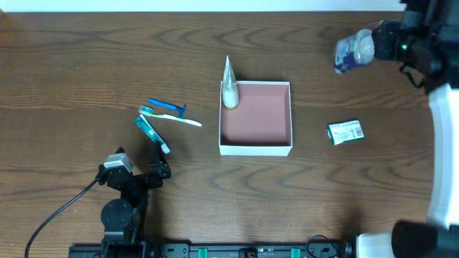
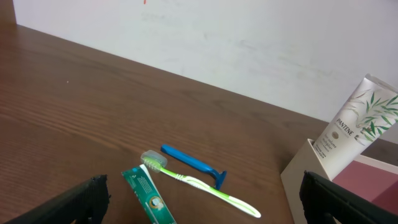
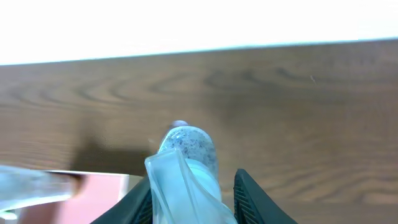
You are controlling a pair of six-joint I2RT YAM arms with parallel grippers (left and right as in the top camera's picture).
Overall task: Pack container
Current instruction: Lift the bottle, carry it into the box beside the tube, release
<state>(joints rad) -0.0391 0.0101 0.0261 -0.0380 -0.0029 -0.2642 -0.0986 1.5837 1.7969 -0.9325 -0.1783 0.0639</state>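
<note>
Right gripper (image 3: 194,198) clamps a small clear bottle with blue-speckled contents (image 3: 186,149), held aloft far right of the shallow white-walled, pink-lined cardboard box (image 1: 255,149) mid-table, presumably for packing; left gripper (image 2: 217,208) gapes empty.

Robot lab test station. A dark wood-grain bench (image 1: 72,57) stands against a plain white wall (image 2: 249,37). Two robot arms work at it: a black left arm (image 1: 122,204) trailing a loose black cable (image 1: 66,204), and a white-cased right arm (image 1: 445,143). A mounting rail (image 1: 251,251) runs along the bench's near edge. A toothbrush (image 1: 176,117) and razor (image 1: 165,105) lie out like test props.
</note>
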